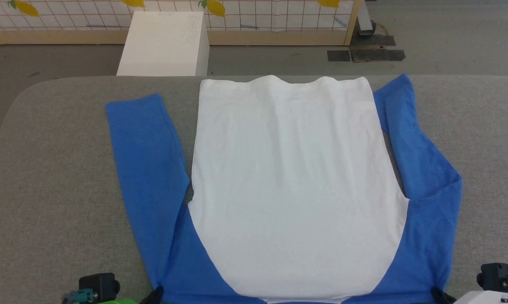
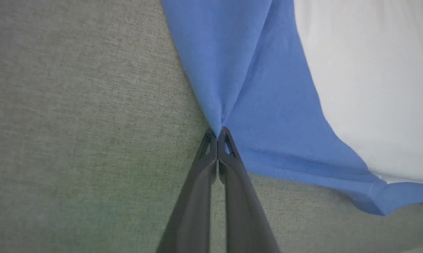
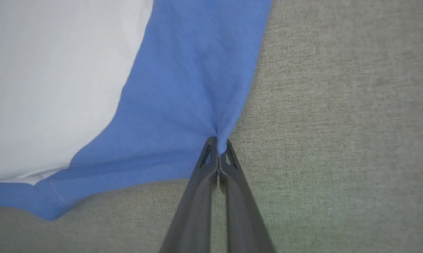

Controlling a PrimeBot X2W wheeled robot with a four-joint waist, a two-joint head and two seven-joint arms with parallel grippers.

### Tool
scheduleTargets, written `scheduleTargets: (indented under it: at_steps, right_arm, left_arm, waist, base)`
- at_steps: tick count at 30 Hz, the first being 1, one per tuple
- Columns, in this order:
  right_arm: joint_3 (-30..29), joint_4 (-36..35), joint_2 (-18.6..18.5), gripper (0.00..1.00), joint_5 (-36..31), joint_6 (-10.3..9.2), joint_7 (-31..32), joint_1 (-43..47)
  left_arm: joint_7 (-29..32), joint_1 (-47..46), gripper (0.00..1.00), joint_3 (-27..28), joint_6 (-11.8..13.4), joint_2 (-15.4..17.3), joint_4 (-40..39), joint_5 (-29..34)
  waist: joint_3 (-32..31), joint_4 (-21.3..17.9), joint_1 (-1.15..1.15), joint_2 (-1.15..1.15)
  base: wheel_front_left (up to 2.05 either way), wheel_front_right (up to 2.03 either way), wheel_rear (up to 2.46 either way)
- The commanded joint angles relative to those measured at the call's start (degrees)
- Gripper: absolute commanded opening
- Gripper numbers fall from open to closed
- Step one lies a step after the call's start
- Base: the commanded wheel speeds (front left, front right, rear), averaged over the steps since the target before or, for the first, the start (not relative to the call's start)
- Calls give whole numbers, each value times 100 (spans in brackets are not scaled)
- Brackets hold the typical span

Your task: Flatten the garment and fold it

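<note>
The garment [image 1: 292,185] lies spread on the grey table, white body in the middle, hem at the far edge, blue shoulders nearest me. Its blue sleeves run up both sides, the right one bent at the elbow. My left gripper [image 1: 156,291] is shut on the blue left shoulder corner; the left wrist view shows its tips [image 2: 217,131] pinching a puckered point of the garment [image 2: 253,88]. At the opposite corner my right gripper [image 1: 437,292] is shut on the blue right shoulder, and the right wrist view has the garment [image 3: 183,91] gathering into its tips [image 3: 218,140].
The grey padded table [image 1: 55,169] has bare cloth left and right of the shirt. Beyond its far edge stand a white box [image 1: 165,42] and a low wooden-framed grid fence [image 1: 254,25] on the grey floor.
</note>
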Motion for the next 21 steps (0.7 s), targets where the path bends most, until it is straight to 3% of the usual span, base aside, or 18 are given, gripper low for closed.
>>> scheduleTargets:
  at_steps: [1,2,11,21]
  right_arm:
    - [21,40,-50,95,-26,-53,-88,-42]
    - [42,60,-50,100,-1,-53,-115,-40]
    - [7,-527,-49,100,-198,-53,-842,32]
    - [451,-811,-49,100,-847,-53,-2976,-394]
  left_arm:
    - [-87,-128,100,18,-44,-19,80,50]
    - [-111,-139,100,8,-69,-45,109,24]
    - [-604,-191,100,169,-181,-102,-258,-31]
    - [-1419,-1163,100,283,-185,341,-128,866]
  waist:
    - [-4,-3,1,0]
    - [-8,-4,1,0]
    - [-53,41,1,0]
    - [186,66,1,0]
  base:
    - [0,0,0]
    - [0,0,0]
    - [0,0,0]
    - [0,0,0]
